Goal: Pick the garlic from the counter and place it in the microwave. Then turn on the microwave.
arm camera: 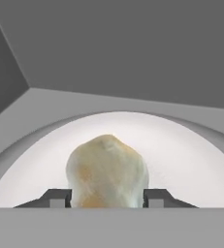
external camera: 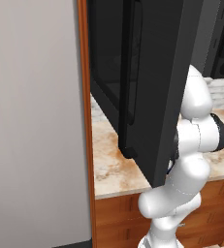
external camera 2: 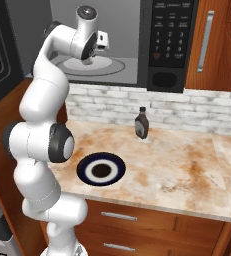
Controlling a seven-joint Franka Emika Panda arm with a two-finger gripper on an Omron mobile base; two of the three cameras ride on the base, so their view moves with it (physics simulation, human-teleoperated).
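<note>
The garlic (arm camera: 106, 169), a whitish bulb with a pointed tip, sits between my two fingertips (arm camera: 58, 197) in the hand view. My gripper (arm camera: 107, 197) is shut on it, just above the white turntable (arm camera: 181, 145) inside the microwave (external camera 2: 169, 35). From the right base view my hand (external camera 2: 90, 59) reaches into the open grey cavity over the turntable (external camera 2: 119, 66). The microwave door (external camera: 152, 87) stands swung open, large and black in the left base view. The garlic itself is partly visible below my hand in the right base view.
On the counter (external camera 2: 187, 165) below lie a dark-rimmed plate (external camera 2: 101, 170) and a brown sauce bottle (external camera 2: 141, 123) near the brick wall. A wooden cabinet (external camera 2: 214, 40) flanks the microwave's right. The open door crowds the arm's left side.
</note>
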